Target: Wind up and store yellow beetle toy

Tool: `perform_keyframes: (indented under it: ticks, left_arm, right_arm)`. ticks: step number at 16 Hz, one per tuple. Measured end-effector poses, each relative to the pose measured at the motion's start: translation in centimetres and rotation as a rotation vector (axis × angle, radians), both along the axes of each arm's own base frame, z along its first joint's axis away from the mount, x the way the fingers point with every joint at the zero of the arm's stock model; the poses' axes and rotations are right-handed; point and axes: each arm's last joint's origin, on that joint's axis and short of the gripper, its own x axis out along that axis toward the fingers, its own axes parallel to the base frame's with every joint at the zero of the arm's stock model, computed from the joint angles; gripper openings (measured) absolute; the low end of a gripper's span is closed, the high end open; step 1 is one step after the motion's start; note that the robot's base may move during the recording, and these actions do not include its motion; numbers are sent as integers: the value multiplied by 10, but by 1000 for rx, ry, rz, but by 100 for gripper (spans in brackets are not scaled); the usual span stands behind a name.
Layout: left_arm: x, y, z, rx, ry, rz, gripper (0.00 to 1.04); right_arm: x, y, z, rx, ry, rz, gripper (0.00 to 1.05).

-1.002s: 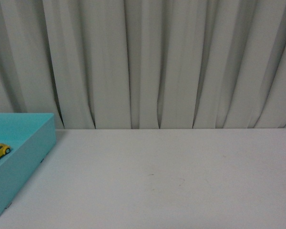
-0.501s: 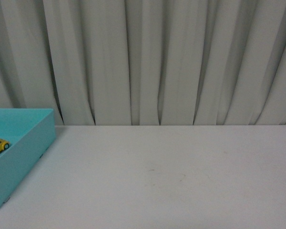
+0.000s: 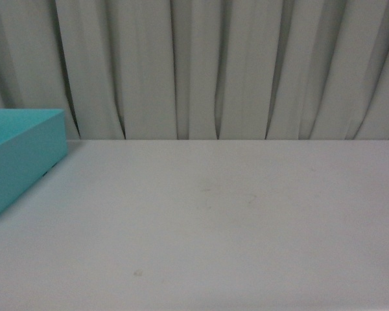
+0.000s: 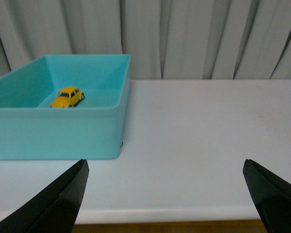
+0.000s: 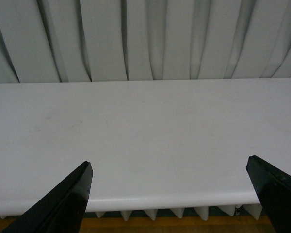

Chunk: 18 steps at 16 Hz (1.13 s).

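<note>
Pale curtains (image 3: 214, 65) back my white surface (image 3: 233, 214); the yellow beetle toy (image 4: 67, 97) already sits inside the teal bin (image 4: 87, 133) at nine o'clock. Left pincer (image 4: 165, 194) and right pincer (image 5: 174, 194) are spread and empty, so I judge storing done; winding I can't confirm.

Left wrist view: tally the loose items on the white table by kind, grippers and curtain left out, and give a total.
Small glossy yellow beetle toy car: 1, inside the bin
Open-topped turquoise plastic bin: 1, on the white table
Total: 2
</note>
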Motion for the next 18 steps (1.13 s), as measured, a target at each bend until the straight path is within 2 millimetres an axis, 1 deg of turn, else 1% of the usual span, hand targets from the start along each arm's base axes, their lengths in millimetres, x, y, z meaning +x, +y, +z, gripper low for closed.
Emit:
perform_keyframes:
  ticks: [18]
  left_arm:
    - [0,0,0,0,3,-1,98]
  right_arm:
    - [0,0,0,0,5,0,98]
